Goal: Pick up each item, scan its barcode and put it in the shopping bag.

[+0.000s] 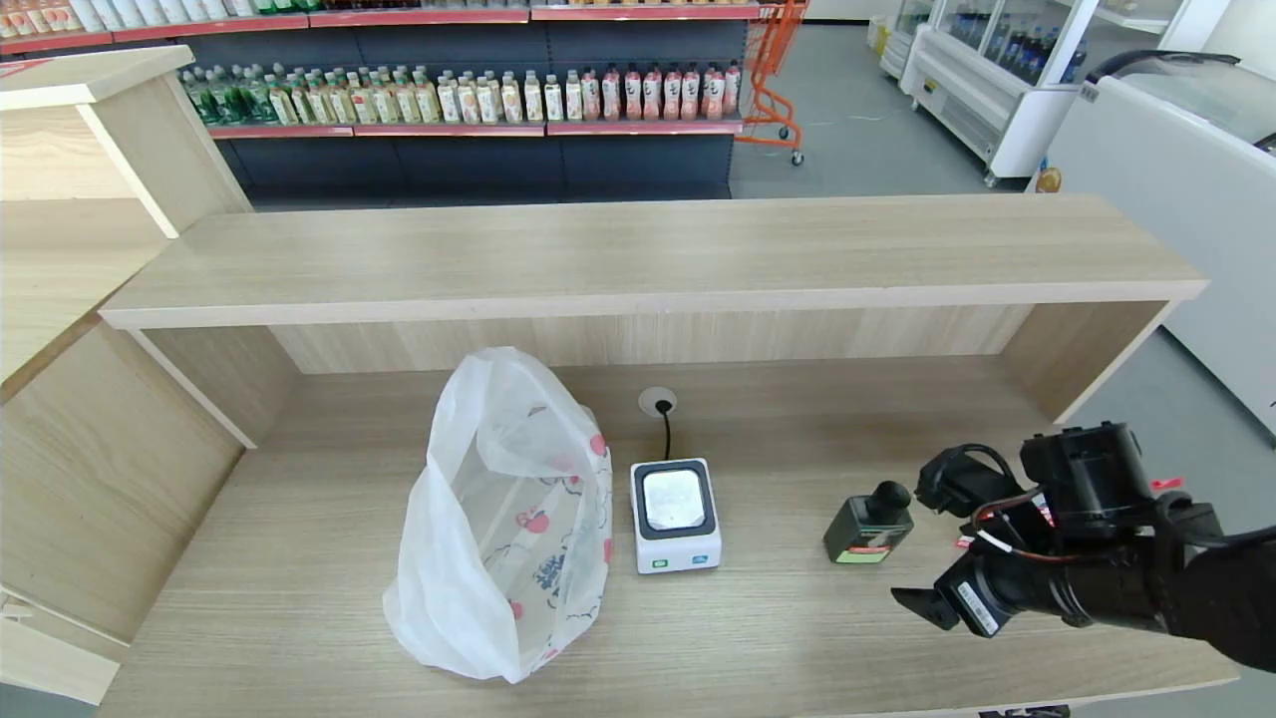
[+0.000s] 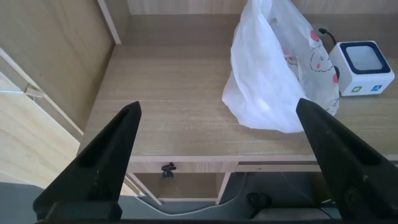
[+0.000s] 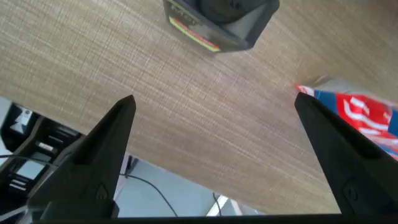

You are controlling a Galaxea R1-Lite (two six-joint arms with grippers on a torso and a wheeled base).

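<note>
Right end effector (image 3: 214,98): both dark fingers (image 3: 93,162) spread wide, tips over the wood-grain desk (image 3: 112,56) near its edge. Dark bottle (image 3: 217,22) with a black cap and a green-and-red label sits on the desk beyond the fingertips, apart from them. Red, blue and white packet (image 3: 360,115) lies on the desk just beside one fingertip; contact cannot be told. Past the desk edge: pale floor (image 3: 186,193).
</note>
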